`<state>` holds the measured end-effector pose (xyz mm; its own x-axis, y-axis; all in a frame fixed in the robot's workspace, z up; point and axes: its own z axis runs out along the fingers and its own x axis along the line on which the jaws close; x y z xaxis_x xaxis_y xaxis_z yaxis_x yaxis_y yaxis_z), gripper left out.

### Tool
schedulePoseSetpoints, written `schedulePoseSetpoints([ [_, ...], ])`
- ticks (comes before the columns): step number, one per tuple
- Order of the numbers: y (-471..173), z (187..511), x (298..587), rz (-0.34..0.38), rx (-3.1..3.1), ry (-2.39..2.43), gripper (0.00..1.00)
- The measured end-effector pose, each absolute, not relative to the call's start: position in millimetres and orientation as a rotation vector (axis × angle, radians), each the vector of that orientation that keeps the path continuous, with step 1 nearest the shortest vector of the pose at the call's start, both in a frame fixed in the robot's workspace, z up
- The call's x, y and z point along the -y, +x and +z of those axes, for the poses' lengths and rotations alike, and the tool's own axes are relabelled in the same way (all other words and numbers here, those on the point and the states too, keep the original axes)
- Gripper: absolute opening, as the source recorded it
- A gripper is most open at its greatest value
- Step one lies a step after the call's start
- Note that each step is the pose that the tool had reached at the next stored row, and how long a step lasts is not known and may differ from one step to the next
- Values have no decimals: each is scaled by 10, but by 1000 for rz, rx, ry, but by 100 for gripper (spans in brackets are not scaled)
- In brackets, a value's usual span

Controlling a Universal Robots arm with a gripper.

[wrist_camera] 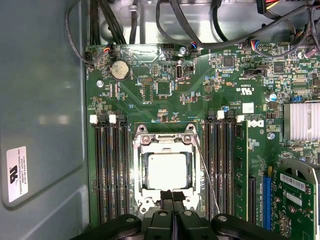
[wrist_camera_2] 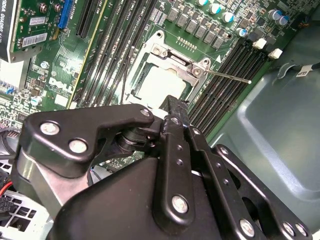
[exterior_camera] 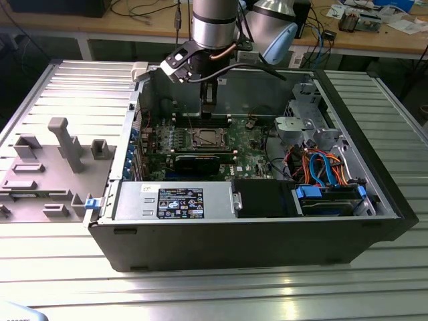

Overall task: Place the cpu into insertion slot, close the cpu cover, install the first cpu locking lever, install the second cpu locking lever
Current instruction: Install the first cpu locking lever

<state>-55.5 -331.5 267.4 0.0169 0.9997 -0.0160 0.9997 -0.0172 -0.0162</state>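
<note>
Jaws together, nothing between them; gripper (wrist_camera: pixel 172 197) poised just above the socket's near edge. Beneath it, open computer case (exterior_camera: pixel 348 144) holding green circuit board (wrist_camera: pixel 165 75). On that board, insertion slot (wrist_camera: pixel 136 172) with cpu cover (wrist_camera: pixel 192 172) lying flat over it. Inside the window, cpu (wrist_camera: pixel 165 170), silvery, seated just beyond the fingertips. Beside the socket, thin lever rod (wrist_camera_2: pixel 230 76), free.
</note>
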Motion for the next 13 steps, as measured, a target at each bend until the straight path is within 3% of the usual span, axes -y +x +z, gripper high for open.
schedulePoseSetpoints([
  [13,-555,2674,3315,36,2293,-2148,11],
])
